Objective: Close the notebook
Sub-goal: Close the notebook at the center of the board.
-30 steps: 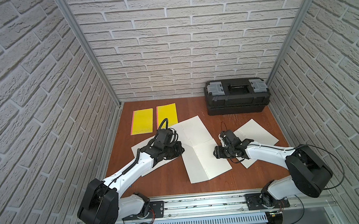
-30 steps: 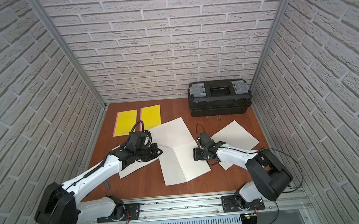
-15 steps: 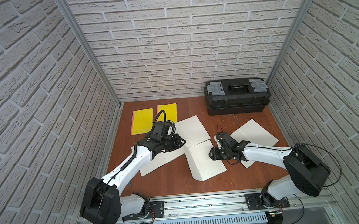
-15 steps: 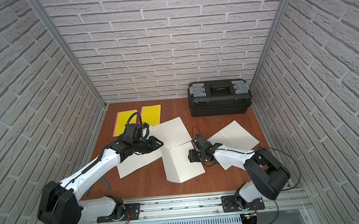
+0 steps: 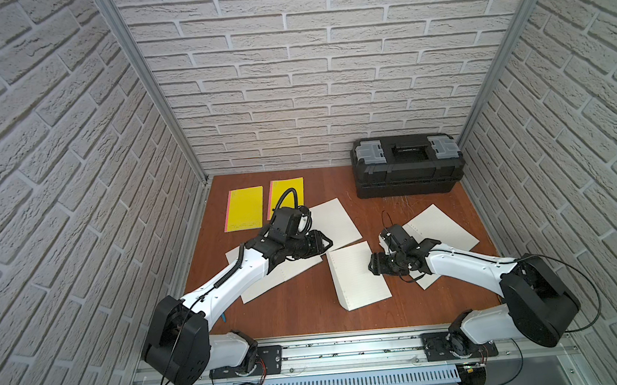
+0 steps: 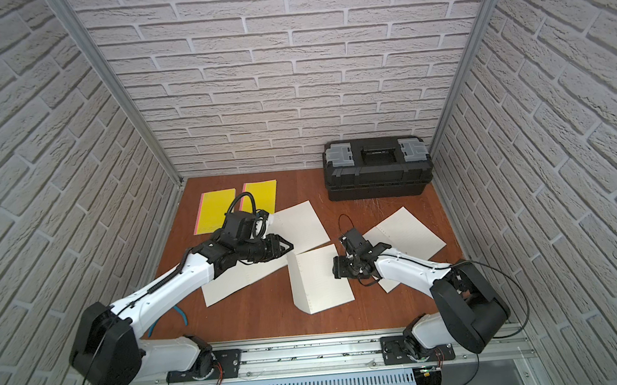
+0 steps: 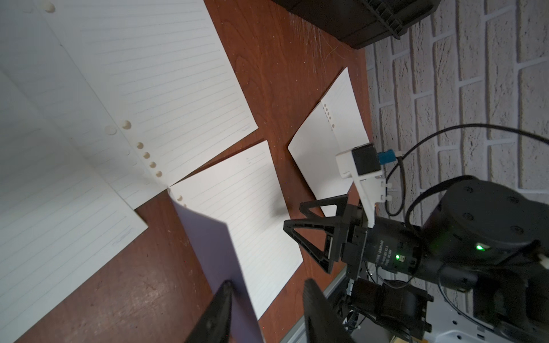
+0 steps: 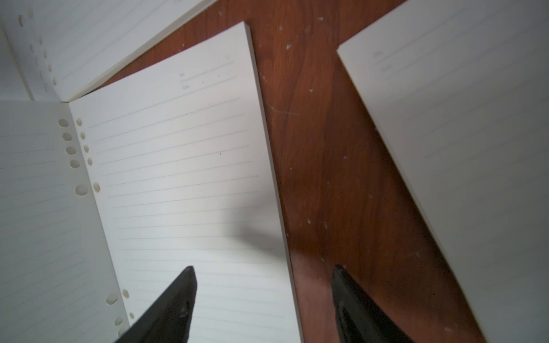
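Just changed: left tool (image 7: 267, 285) lets go. Its jaws now stand apart with nothing between them. The lifted leaf (image 7: 214, 246) rises steeply just beside one finger (image 7: 219, 308); contact cannot be told.

The notebook (image 5: 362, 276) sits mid-worktop (image 5: 302, 308), between the two arms. Its right half lies flat and its left half is up on edge along the spine side, also visible in a top view (image 6: 298, 285).

Right tool (image 8: 264, 268) is spread wide and holds nothing. One finger is over the lined page, the other over bare wood at the page's outer edge.

Vs one second ago: the notebook was a flat, wide-open spread and the left tool was clenched on the left leaf's edge. Half a second ago the leaf was partway up. Now only half the spread shows from above. The right tool has opened a bit wider and stays at about the same edge.

Judgement: the fold is mostly done but the notebook isn't shut. The free leaf may drop closed or flop back open, so it probably needs a press down.
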`<state>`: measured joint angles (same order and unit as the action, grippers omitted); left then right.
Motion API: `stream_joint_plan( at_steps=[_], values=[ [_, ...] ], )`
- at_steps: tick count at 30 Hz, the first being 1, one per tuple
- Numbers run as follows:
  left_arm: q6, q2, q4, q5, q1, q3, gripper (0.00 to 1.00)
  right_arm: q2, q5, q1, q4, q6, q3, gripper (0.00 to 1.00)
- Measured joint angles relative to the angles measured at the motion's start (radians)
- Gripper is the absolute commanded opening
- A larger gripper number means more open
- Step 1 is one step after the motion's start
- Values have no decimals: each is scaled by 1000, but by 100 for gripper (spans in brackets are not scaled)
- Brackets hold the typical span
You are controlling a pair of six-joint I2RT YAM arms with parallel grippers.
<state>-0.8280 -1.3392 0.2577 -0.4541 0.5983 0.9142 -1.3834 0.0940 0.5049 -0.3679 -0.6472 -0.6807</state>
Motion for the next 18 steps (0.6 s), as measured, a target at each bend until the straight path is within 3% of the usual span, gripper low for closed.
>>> stream_joint_plan(
  at_steps=[18],
  values=[
    [-20,-224,-305,-71,123,18,46,98,1,-136,-95,46,-4,76]
  ],
)
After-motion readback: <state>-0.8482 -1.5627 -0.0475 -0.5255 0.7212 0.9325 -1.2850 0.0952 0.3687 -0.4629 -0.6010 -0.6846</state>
